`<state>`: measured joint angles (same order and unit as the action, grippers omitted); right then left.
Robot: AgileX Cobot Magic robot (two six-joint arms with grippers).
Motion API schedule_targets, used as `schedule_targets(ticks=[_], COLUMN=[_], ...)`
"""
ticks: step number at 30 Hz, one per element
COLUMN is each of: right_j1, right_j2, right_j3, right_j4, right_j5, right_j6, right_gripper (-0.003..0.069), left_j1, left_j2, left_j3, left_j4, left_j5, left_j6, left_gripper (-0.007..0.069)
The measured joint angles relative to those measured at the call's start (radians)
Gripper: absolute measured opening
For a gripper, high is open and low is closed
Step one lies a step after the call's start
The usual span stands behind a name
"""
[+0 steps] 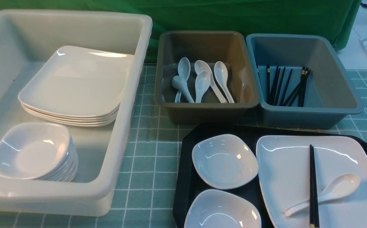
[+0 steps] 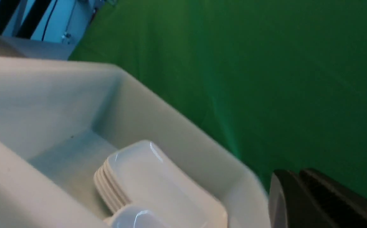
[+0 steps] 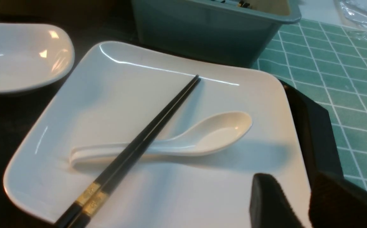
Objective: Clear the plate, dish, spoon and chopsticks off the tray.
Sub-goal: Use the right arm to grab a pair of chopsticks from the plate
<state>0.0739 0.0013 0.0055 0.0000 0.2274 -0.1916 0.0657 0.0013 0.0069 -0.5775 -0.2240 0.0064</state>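
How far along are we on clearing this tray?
Done: nothing yet from this tray. In hand: nothing; the right hand is open at the edge of the plate. Remaining: chopsticks lying across the spoon on the plate, plus two small dishes, all on the tray.

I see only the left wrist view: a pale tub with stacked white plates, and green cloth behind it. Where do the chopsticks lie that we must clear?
Observer: The pair of thin black chopsticks lies across the large glossy white rounded-rectangular plate, which sits on the big black plastic tray.
Operator: And where is the spoon?
Observer: The glossy white soup spoon lies on the same plate, with its handle under the chopsticks.
Operator: Is the right gripper near them?
Observer: The right gripper is by the plate's edge, with its jaws apart and nothing between them.
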Motion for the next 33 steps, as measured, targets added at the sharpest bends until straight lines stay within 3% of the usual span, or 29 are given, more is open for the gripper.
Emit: schedule_targets(ticks=[3, 5, 6, 8, 9, 11, 15, 16, 18, 19, 23, 28, 33], right_j1=[0.0, 0.0, 0.0, 0.0, 0.0, 0.0, 0.0, 0.0, 0.0, 0.0, 0.0, 0.0, 0.012], right_j2=[0.0, 0.0, 0.0, 0.0, 0.0, 0.0, 0.0, 0.0, 0.0, 0.0, 0.0, 0.146, 0.531], right_j3=[0.0, 0.0, 0.0, 0.0, 0.0, 0.0, 0.0, 0.0, 0.0, 0.0, -0.02, -0.27, -0.571], right_j4=[0.0, 0.025, 0.025, 0.134, 0.154, 0.239, 0.272, 0.274, 0.28, 0.28, 0.284, 0.279, 0.265], right_j5=[-0.009, -0.04, -0.046, -0.158, -0.181, -0.321, -0.424, -0.436, -0.465, -0.465, -0.45, -0.007, 0.463], right_j6=[0.0, 0.012, 0.016, 0.108, 0.131, 0.324, 0.459, 0.471, 0.491, 0.493, 0.528, 0.432, 0.208], right_gripper=[0.0242, 0.0242, 0.0242, 0.0242, 0.0242, 0.0242, 0.0242, 0.0242, 0.0242, 0.0242, 0.0223, 0.0055, 0.002], left_j1=[0.0, 0.0, 0.0, 0.0, 0.0, 0.0, 0.0, 0.0, 0.0, 0.0, 0.0, 0.0, -0.052], left_j2=[0.0, 0.0, 0.0, -0.001, -0.001, 0.029, 0.17, 0.201, 0.343, 0.355, 0.629, 0.862, 0.972], left_j3=[0.0, -0.002, -0.002, -0.08, -0.09, -0.269, -0.502, -0.535, -0.661, -0.661, -0.777, -0.782, -0.782], left_j4=[0.009, 0.084, 0.084, 0.265, 0.28, 0.506, 0.659, 0.659, 0.588, 0.588, 0.331, 0.149, 0.124], left_j5=[-0.137, -0.236, -0.242, -0.218, -0.21, -0.037, 0.305, 0.365, 0.593, 0.611, 0.937, 1.098, 1.108], left_j6=[-0.15, -0.283, -0.283, -0.424, -0.432, -0.532, -0.561, -0.545, -0.389, -0.372, -0.006, 0.224, 0.299], left_gripper=[0.0017, 0.0017, 0.0017, 0.0017, 0.0017, 0.0017, 0.0017, 0.0017, 0.0017, 0.0017, 0.0017, 0.0016, 0.0003])
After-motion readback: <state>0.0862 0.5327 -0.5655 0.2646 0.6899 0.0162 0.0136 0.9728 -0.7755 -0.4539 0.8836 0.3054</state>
